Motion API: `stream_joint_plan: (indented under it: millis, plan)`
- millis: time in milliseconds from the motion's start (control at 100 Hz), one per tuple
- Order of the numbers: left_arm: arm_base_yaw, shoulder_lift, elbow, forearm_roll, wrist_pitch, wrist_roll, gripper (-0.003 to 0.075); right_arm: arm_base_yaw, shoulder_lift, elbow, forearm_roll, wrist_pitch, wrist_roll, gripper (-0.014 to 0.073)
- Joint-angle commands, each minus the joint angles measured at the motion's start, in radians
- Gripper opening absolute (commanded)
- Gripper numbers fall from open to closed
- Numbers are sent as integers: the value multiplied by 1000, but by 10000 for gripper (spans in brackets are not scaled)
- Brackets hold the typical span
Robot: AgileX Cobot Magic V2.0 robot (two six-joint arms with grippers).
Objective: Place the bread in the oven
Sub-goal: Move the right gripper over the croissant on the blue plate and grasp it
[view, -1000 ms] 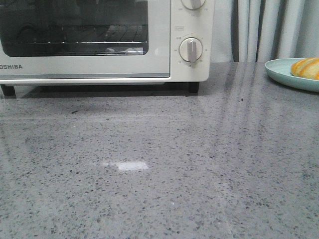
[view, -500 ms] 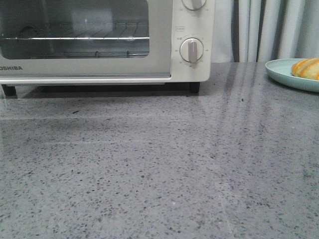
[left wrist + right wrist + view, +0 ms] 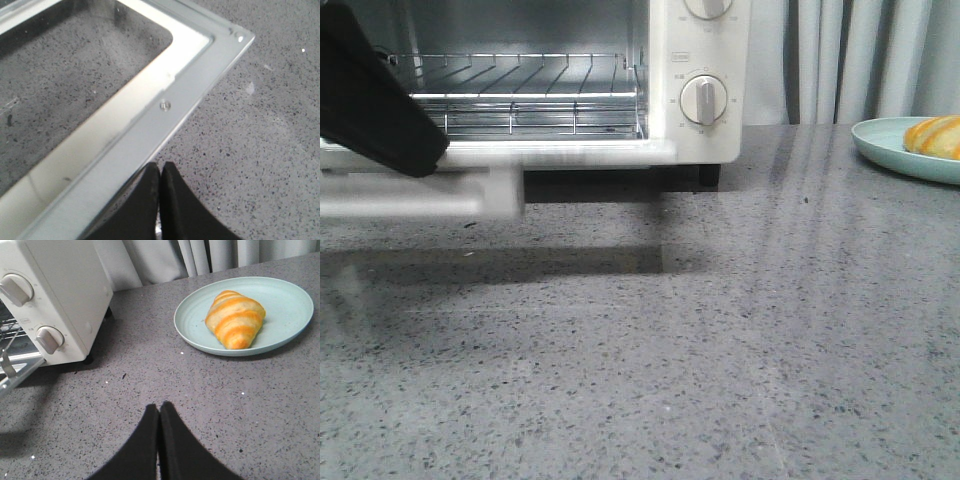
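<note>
The oven (image 3: 705, 60) stands at the back left, its drop-down door (image 3: 420, 195) swung down and blurred, the wire rack (image 3: 520, 95) showing inside. My left gripper (image 3: 420, 155) is shut and empty at the door's outer edge; in the left wrist view its tips (image 3: 160, 167) sit at the door's metal frame (image 3: 165, 105). The bread (image 3: 935, 137) lies on a pale green plate (image 3: 890, 150) at the far right. In the right wrist view my right gripper (image 3: 160, 407) is shut and empty above the table, short of the plate (image 3: 290, 300) and the bread (image 3: 235, 320).
The grey speckled table (image 3: 720, 330) stretches across the front. Grey curtains (image 3: 860, 60) hang behind the plate. The oven's two knobs (image 3: 703, 100) face forward, and its side (image 3: 65, 285) shows in the right wrist view.
The oven door has swung down from shut to open. My left gripper has come into the front view at the door's edge. The plate and bread have not moved.
</note>
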Motion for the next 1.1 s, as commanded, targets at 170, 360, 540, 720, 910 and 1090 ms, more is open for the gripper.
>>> stream_joint_plan:
  millis: [170,360,540,720,910,1090]
  plan:
    - [-1,-15,-26,-11,-14,-29,-22,1,13,-37,8,-80,-12,-58]
    - [-3,-135,-26,-84,-30,-89,-22,1,24,-53,-4,-62,-28,-57]
    - [-3,-367,-26,-197,-53,-89,-21,1,176,-229,-108,95,-28,38]
    - [-3,-575,-26,-197,-56,-89,-22,1,437,-499,-215,222,-28,321]
    - [-3,-717,-26,-182,-58,-89,-21,-13,717,-686,-308,244,-23,348]
    - [-3,-769,-26,-171,-56,-89,-22,-98,958,-820,-313,225,-19,348]
